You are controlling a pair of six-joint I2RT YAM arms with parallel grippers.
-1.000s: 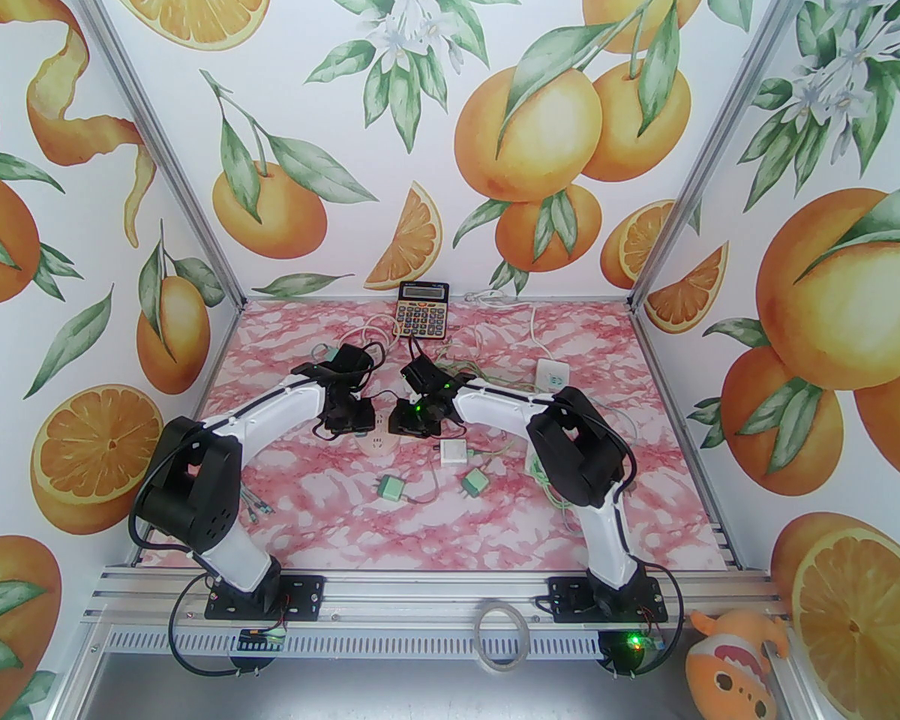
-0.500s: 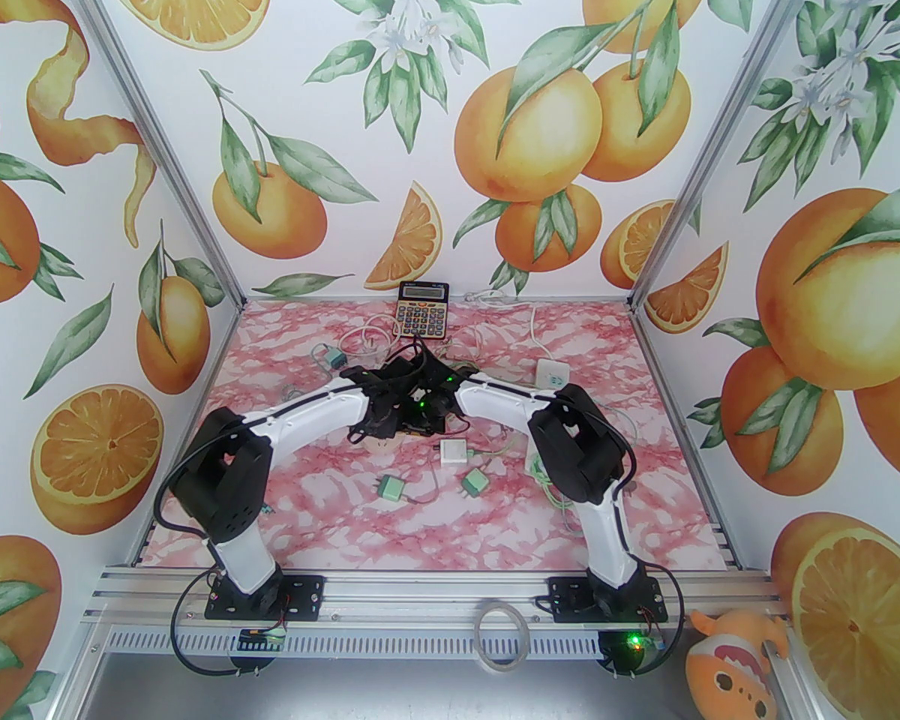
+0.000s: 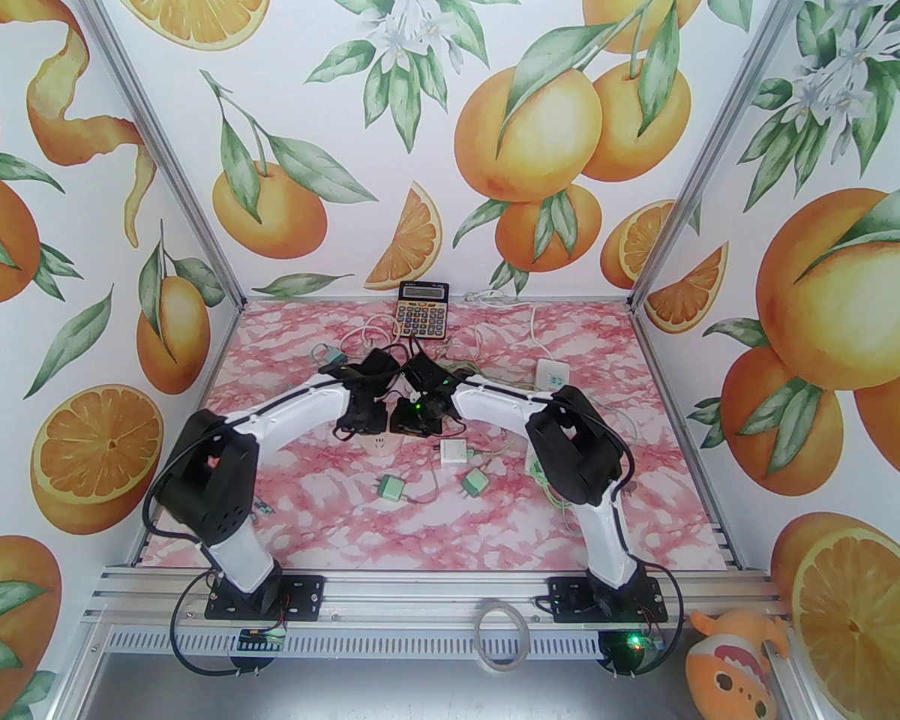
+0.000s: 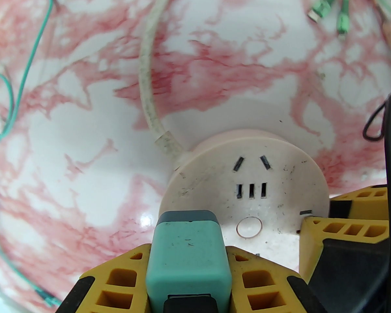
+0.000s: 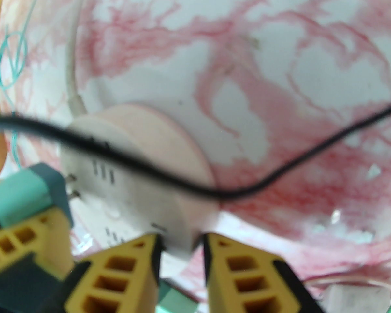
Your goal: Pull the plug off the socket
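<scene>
The teal plug (image 4: 186,240) sits at the near edge of the round pinkish-white socket (image 4: 280,181), with my left gripper (image 4: 189,253) shut on it between its yellow fingers. In the right wrist view the plug (image 5: 16,194) stands slightly off the socket (image 5: 169,148) face, and two metal prongs (image 5: 72,184) show in the gap. My right gripper (image 5: 181,240) is shut on the socket's rim. From above, the left gripper (image 3: 367,428) and right gripper (image 3: 409,426) meet over the socket (image 3: 379,445) at mid-table.
A calculator (image 3: 422,312) lies at the back. Loose green plugs (image 3: 391,487) (image 3: 474,481), a white adapter (image 3: 454,452), a white block (image 3: 551,374) and green cables (image 3: 547,484) lie nearby. The socket's white cord (image 4: 146,77) runs away from it. A black cable (image 5: 182,181) crosses the right wrist view.
The left arm swung right over the socket, then drew back a little to the left. The right arm has barely moved and keeps its hold.
</scene>
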